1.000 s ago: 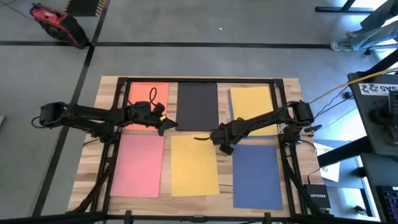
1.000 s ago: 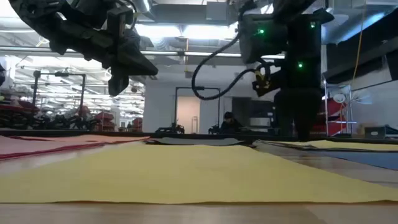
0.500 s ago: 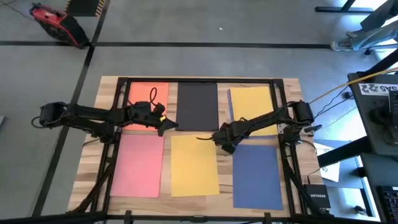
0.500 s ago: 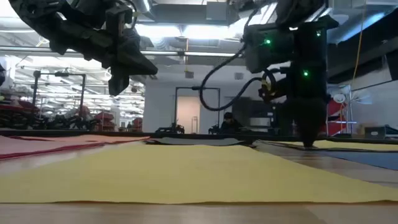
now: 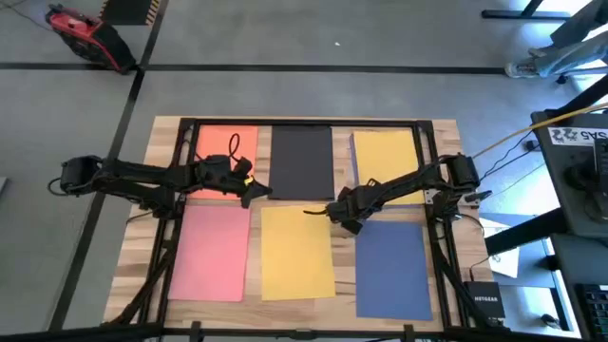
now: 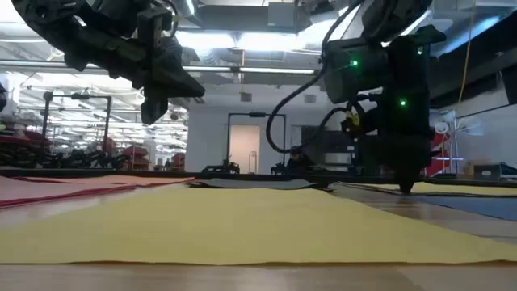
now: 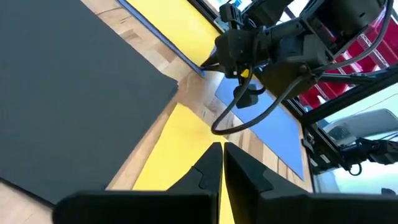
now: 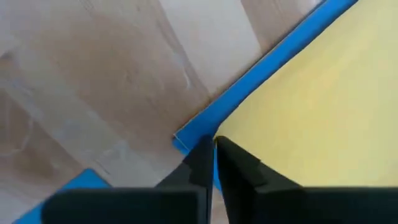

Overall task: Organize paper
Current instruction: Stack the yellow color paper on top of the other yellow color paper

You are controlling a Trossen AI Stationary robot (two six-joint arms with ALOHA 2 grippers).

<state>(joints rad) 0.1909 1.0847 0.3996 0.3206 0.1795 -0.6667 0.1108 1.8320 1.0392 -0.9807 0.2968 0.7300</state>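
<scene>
Over the last second the right gripper (image 5: pixel 344 215) has been shifted a little toward the table's right edge and lowered, ending at the near corner of the far-right stack. In the right wrist view its closed fingers (image 8: pixel 208 163) sit right at the corner where a blue paper sheet (image 8: pixel 205 127) peeks out from under a yellow paper sheet (image 8: pixel 311 112). The two sheets are misaligned, so a nudge or corner pick to square or separate them is judged to be the step in hand; nothing is gripped yet.

The left gripper (image 5: pixel 249 190) has not been moved. It is held above the wooden tabletop (image 5: pixel 446 142) between the orange paper sheet (image 5: pixel 217 142) and the black paper sheet (image 5: pixel 301 160), fingers (image 7: pixel 208 168) pressed shut on nothing.

Layout: orange, black and yellow-over-blue are laid along the far edge. A pink paper sheet (image 5: pixel 211 252), a second yellow paper sheet (image 5: pixel 296 252) and a second blue paper sheet (image 5: pixel 391 268) are laid along the near edge. All lie flat and apart.

The right arm is stretched in from the right edge, wrist angled down at the table. The left arm is extended from the left edge, raised.
</scene>
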